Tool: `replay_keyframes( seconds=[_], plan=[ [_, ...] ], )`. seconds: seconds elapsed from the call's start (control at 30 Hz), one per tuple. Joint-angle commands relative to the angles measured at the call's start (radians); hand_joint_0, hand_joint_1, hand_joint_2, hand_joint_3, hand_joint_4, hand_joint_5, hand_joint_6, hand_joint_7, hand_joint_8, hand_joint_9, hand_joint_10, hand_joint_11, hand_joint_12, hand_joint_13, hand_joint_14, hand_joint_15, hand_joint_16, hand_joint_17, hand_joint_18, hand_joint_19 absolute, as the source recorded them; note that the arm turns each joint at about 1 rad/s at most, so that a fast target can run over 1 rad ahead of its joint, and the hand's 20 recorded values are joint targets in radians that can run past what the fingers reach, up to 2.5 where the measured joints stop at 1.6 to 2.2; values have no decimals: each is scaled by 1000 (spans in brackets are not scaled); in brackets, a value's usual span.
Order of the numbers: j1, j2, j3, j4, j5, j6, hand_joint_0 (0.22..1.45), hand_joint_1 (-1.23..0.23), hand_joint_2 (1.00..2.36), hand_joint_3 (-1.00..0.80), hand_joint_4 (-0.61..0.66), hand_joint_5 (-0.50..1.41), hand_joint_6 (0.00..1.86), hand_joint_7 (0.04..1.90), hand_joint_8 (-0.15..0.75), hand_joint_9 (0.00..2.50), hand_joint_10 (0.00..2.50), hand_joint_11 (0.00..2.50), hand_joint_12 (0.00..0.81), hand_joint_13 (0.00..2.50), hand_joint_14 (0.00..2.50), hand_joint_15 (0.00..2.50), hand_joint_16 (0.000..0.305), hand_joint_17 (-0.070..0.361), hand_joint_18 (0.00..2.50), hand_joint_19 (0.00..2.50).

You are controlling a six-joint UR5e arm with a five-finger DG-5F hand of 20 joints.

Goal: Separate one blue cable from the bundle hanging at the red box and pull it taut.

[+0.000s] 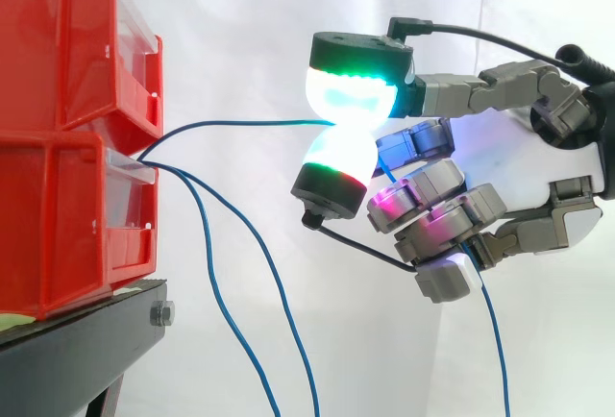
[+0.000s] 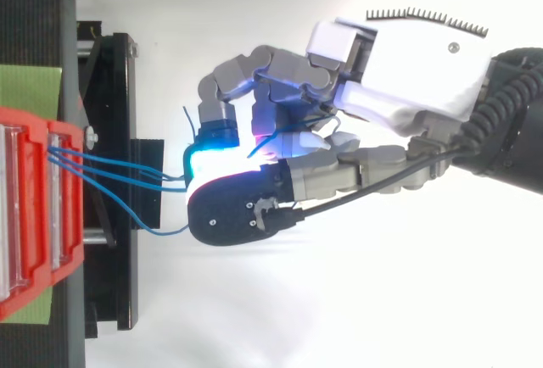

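Closest to the overhead camera, the hand (image 2: 407,80) is seen reaching in from the right, and one blue cable (image 1: 240,123) is pinched between its glowing pads (image 1: 351,90), which are pressed together one above the other in the side view. The upper pad is lit green and white, while the lower one is lit white with a green and red band. The other fingers are curled in below the pinch, glowing magenta and white. From the pinch the held cable is led almost level to the left, with a slight bend just before it reaches the bins, where it enters the gap between the upper red bin (image 1: 58,42) and the lower red bin (image 1: 58,225). A further stretch of blue cable (image 1: 495,331) is seen hanging down from under the curled fingers. From the same gap the loose blue cables (image 1: 279,292) are seen drooping downwards, apart from the held one and well below the hand. The bins are stacked on a black stand (image 1: 77,350), and a green sheet (image 2: 30,84) can be made out beside them from above. A white curtain (image 1: 240,13) is hung behind everything.
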Motion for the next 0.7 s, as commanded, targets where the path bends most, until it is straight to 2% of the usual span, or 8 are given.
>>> replay_keyframes(
  seconds=[0.0,0.2,0.4,0.67],
  plan=[
    [0,0,-1,1,0,0,754,-752,1019,-89,-198,-184,957,1489,364,354,2500,1942,456,799,2500,1538,49,110,1049,1016],
    [1,0,-1,1,0,0,754,-755,1019,-93,-196,-184,957,1487,367,359,2500,1998,454,799,2500,1517,48,107,1056,1024],
    [0,0,1,1,0,0,753,-756,1020,-93,-198,-183,957,1477,369,358,2500,1927,452,805,2500,1499,47,107,1063,1014],
    [0,0,-1,1,0,0,756,-759,1019,-97,-202,-183,958,1469,368,357,2500,1951,451,806,2500,1504,47,106,1066,1023]
  ],
)
